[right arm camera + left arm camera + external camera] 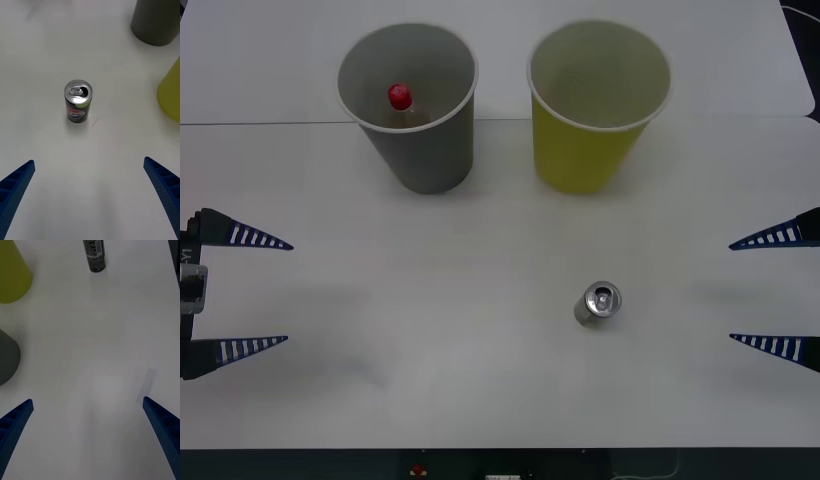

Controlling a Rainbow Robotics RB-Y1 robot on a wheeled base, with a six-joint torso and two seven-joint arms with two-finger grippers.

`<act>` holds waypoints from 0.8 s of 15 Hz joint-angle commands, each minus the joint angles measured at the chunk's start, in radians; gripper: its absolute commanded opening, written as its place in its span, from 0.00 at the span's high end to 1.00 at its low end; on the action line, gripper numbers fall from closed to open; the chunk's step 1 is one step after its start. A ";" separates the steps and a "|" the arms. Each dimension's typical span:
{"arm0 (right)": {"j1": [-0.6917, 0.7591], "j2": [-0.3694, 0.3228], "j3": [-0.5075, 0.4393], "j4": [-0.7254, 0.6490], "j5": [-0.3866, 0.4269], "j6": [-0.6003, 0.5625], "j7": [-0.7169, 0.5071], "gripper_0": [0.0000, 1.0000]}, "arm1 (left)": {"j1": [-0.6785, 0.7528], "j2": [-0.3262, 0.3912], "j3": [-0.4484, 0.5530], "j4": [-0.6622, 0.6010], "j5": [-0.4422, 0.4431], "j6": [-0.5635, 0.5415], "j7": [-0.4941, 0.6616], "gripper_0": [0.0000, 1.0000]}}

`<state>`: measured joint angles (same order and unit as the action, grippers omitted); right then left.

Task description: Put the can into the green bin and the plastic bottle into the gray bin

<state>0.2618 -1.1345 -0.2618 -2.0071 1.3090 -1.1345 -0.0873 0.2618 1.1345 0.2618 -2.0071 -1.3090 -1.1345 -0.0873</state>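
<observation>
The can (598,302) stood upright on the white counter (430,330), towards the robot's right, in front of the green bin (596,105) but well apart from it. Silver top w/ pull tab faced up; dark side carried a red-white-blue logo in the right wrist view (78,101). The plastic bottle (400,98) was already inside the gray bin (412,105), only its red cap showing above the bin's shadowed inside. Both bins stood upright side by side at the far part of the counter, gray on the robot's left, green on the right, a gap between them.

Left gripper (265,292) hung at the left edge of the counter, fingers spread wide, holding nothing. Right gripper (755,291) sat at the opposite edge, also spread wide & empty, w/ the can between the two grippers but nearer the right one. From the right wrist the can stood ahead of the blue fingers (17,185), untouched.
</observation>
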 commanded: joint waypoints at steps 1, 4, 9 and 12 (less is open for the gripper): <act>0.000 0.000 0.000 0.000 0.000 0.000 0.000 0.00 | 0.000 0.000 0.000 0.000 0.000 0.000 0.000 0.00; 0.007 -0.002 -0.011 -0.002 -0.056 0.009 0.012 0.00 | 0.000 0.000 0.000 0.000 0.000 0.000 0.000 0.00; 0.005 0.005 0.009 0.041 -0.063 0.010 0.029 0.00 | 0.000 0.000 0.000 0.000 0.000 0.000 0.000 0.00; -0.006 0.028 0.056 0.091 -0.096 0.010 0.055 0.00 | 0.000 0.000 0.000 0.000 0.000 0.000 0.000 0.00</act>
<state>0.2612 -1.1149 -0.2181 -1.9297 1.2180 -1.1245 -0.0402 0.2618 1.1345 0.2618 -2.0071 -1.3090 -1.1345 -0.0873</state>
